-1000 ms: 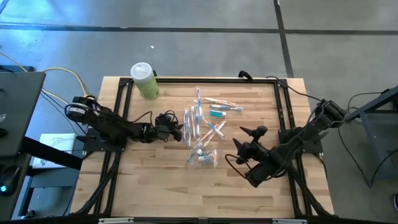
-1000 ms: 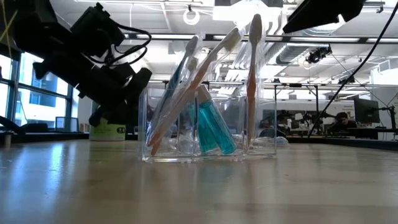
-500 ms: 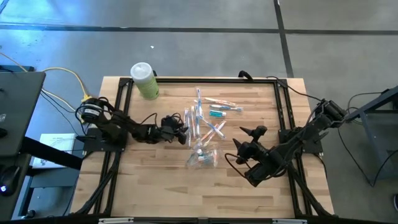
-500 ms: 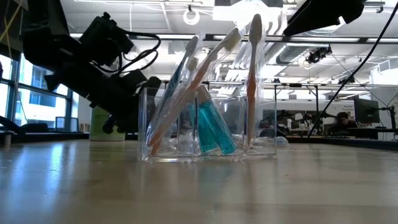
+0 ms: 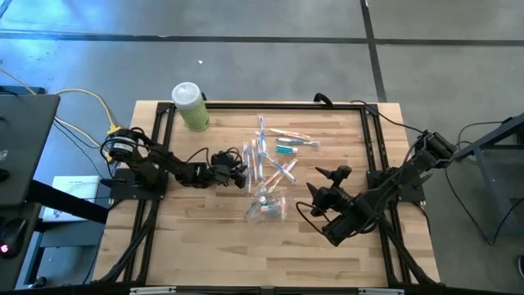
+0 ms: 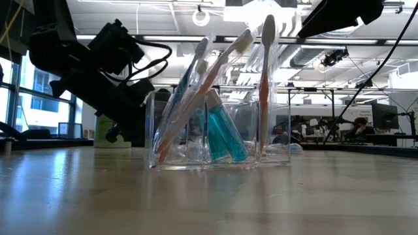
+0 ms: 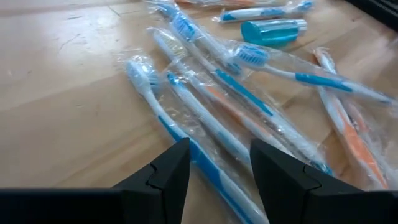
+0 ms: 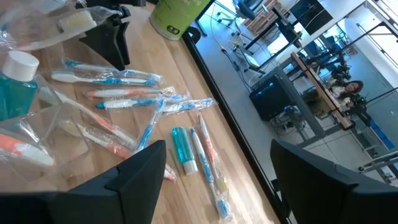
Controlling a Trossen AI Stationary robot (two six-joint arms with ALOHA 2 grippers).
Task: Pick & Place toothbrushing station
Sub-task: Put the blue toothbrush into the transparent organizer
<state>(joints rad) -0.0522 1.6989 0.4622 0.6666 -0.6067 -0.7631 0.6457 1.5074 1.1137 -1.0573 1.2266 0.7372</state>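
Now the left gripper (image 7: 214, 171), fingers spread, hovers low over wrapped toothbrushes (image 7: 205, 106) at frame centre. Below them the clear holder (image 5: 267, 206) holds more brushes. Lower right, the right gripper (image 5: 321, 182) waits, fingers apart. A green bottle (image 5: 190, 106) sits upper left.

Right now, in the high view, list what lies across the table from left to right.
Light-green bottle → left gripper → wrapped toothbrushes → right gripper.
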